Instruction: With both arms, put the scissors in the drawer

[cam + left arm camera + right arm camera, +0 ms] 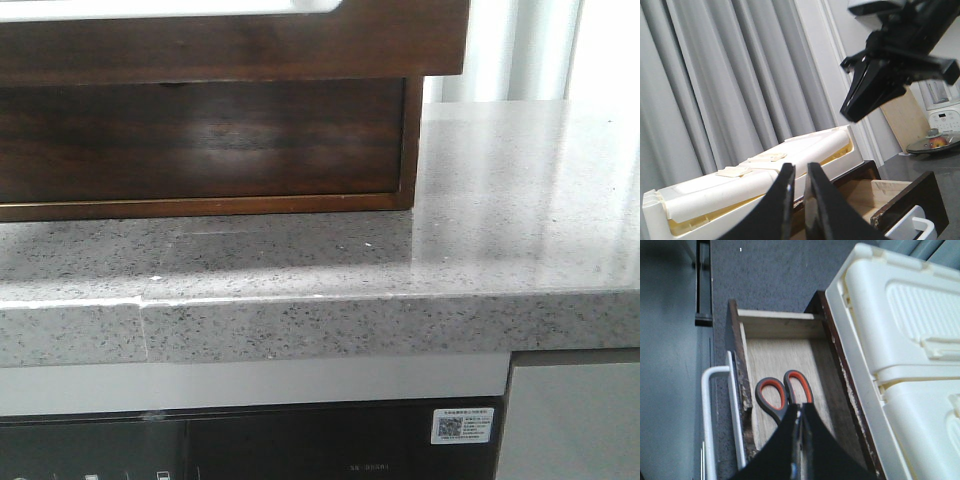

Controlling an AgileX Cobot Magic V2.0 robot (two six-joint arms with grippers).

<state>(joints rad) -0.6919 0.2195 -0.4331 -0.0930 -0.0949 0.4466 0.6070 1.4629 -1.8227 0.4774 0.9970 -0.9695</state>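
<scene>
Scissors: one pair (782,396), grey handles with two orange loop inserts, lying inside the open drawer; loops point toward the drawer's far end, blades run under my right hand.
Drawer: one (785,360), pulled open, pale wood floor, dark brown walls; in the front view its glossy dark front (200,140) spans the upper left, jutting out above the tabletop.
White boxes: two cream plastic cases (900,350) sitting on top of the cabinet, at 3 o'clock from the drawer in my right wrist view; also seen from my left wrist (765,170).
White handle: one bent white bar (710,410) just beside the drawer's outer wall, at 9 o'clock from the scissors.
My right hand: (801,440) fingers pressed together to a thin seam, poised over the scissors' blades just behind the loops; the blades are hidden beneath it, so I cannot tell if I touch or hold them.
My left hand: (799,200) fingers nearly closed, a narrow gap between them, nothing in it, raised above the boxes and drawer.
My other arm seen from the left: its black hand (880,85) hangs at 1 o'clock, pointing down over the drawer.
Tabletop: speckled grey stone (500,220), bare to the right of the drawer; front edge runs straight across.
Room: drawer floor open beyond the loops.
</scene>
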